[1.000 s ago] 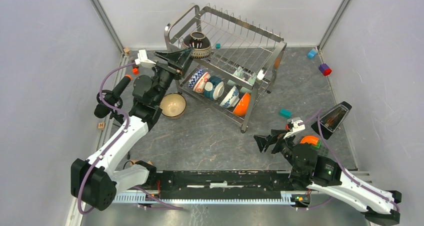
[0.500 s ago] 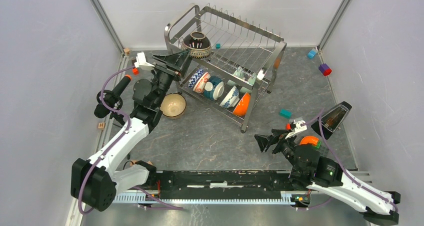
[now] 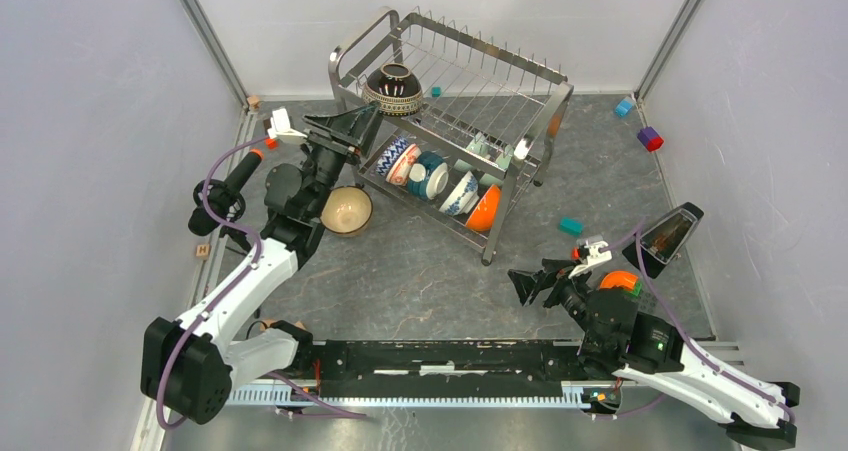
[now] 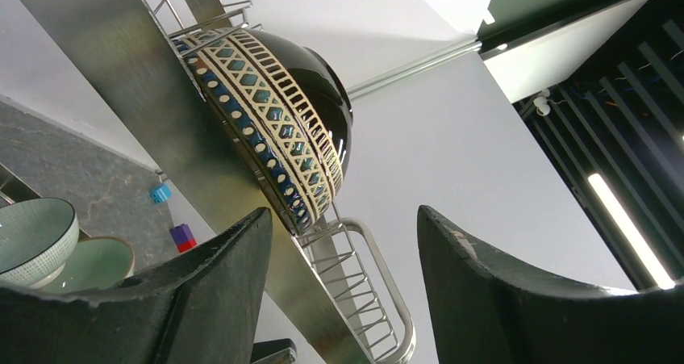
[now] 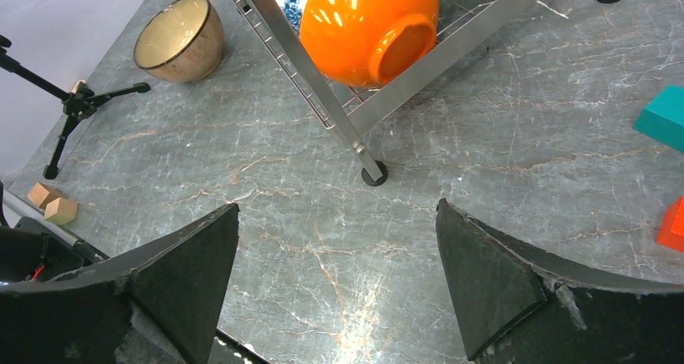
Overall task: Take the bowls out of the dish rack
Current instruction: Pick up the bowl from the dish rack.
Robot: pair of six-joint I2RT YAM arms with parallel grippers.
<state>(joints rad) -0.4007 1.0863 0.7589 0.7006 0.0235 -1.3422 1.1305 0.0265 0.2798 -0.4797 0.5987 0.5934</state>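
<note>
The dish rack (image 3: 520, 101) stands at the back middle of the table. A dark brown bowl (image 3: 392, 88) with a patterned band lies upside down on its top tier. Several bowls stand on edge in the lower tier, among them a blue-and-white one (image 3: 460, 193) and an orange one (image 3: 484, 209). A cream-inside bowl (image 3: 346, 210) sits on the table left of the rack. My left gripper (image 3: 362, 121) is open at the rack's left end, just below the dark bowl (image 4: 282, 114), with nothing between its jaws. My right gripper (image 3: 530, 284) is open over bare table.
The rack's near foot (image 5: 373, 173) and the orange bowl (image 5: 367, 25) lie ahead of the right gripper. Loose blocks: teal (image 3: 571, 226), blue (image 3: 624, 107), purple-red (image 3: 650, 138). Wooden cubes (image 5: 52, 204) and a small tripod (image 5: 72, 110) sit at the left edge.
The left gripper has stayed almost in place, and its jaws have narrowed somewhat. The right arm has barely moved.
</note>
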